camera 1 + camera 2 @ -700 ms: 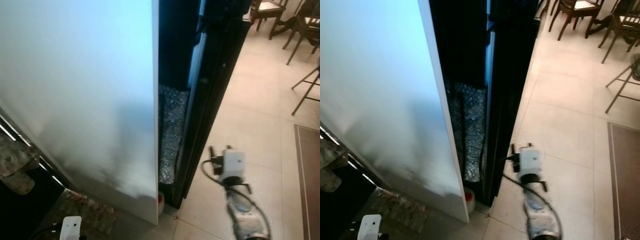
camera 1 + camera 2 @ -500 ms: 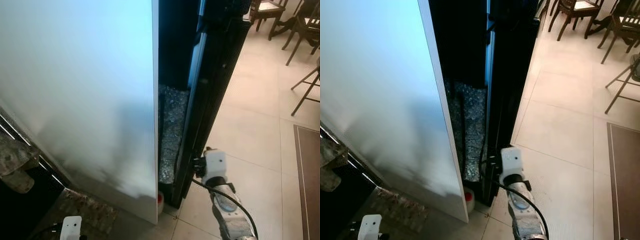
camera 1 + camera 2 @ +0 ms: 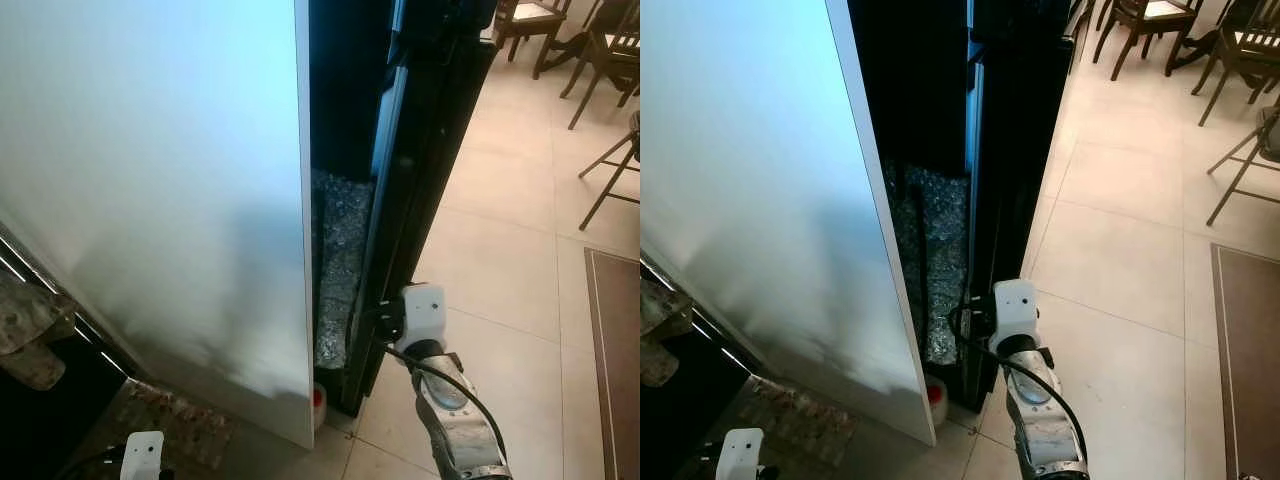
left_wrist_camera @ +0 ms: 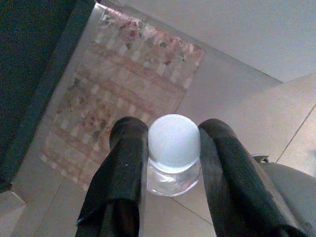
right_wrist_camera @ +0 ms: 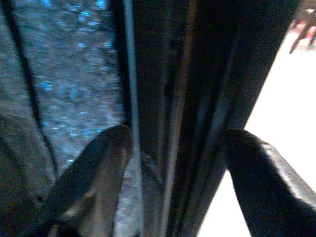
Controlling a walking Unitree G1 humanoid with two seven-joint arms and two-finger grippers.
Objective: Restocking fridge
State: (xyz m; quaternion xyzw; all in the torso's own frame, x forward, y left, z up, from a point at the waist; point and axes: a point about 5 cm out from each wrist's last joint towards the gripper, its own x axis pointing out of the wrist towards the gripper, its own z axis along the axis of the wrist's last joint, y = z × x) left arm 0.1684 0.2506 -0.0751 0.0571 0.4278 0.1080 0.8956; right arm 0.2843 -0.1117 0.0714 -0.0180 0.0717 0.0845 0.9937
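Right arm has swung in from over the floor tiles and the right gripper [image 5: 177,163] now sits at the edge of the black fridge door [image 3: 430,150] — fingers spread wide, one either side of that edge, nothing held. That reads as lining up to pull the door wider, so stocking hasn't started.

Left gripper [image 4: 170,163] hangs low, clamped on a clear bottle [image 4: 174,153] with a white cap, pads tight against the neck. The bottle is above the floor, over a patterned rug [image 4: 118,94].

Hard to read: the fridge interior is nearly black, with only a glittery panel [image 3: 335,270] low in the gap. The white panel [image 3: 150,200] blocks everything to its left. A small red-capped container [image 3: 935,392] on the floor is half hidden — can't tell what it is. Whether the right fingers touch the door is unclear.
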